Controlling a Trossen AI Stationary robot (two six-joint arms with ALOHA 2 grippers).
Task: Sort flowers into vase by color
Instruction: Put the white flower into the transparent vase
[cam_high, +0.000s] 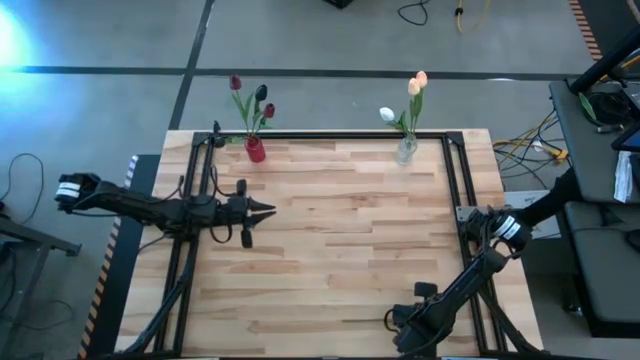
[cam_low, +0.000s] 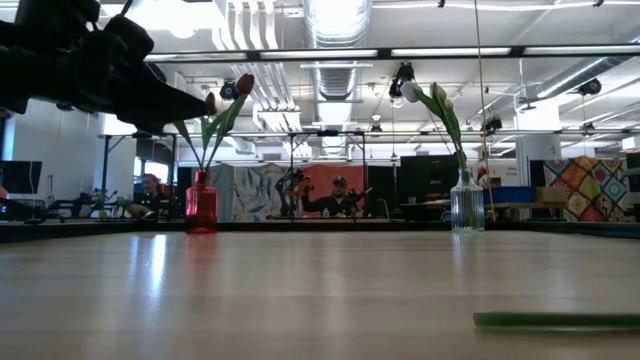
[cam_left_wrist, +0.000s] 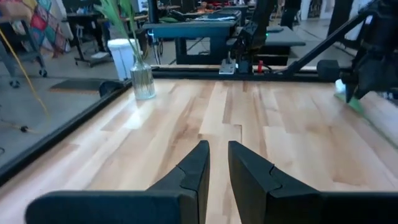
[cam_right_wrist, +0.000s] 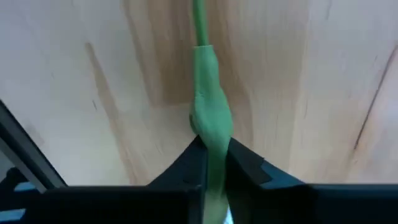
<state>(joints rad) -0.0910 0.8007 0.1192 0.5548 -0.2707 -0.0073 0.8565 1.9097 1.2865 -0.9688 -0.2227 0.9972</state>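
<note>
Right hand (cam_right_wrist: 214, 158) pinches green flower stem (cam_right_wrist: 210, 118) lying flat on counter (cam_high: 340, 230) near front edge (low grab, for lifting). Left hand (cam_high: 262, 210) hovers mid-left, narrow, empty. Red vase (cam_high: 255, 150) has dark blooms, clear vase (cam_high: 406, 150) light ones.

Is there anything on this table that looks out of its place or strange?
Yes: one green flower stem lies flat on the table near its front edge, outside both vases. The right gripper is shut on it. Nothing looks spilled or broken.

flower (cam_right_wrist: 208, 112) head cut off in wrist view, distant people (cam_low: 340, 196) blurred
</note>
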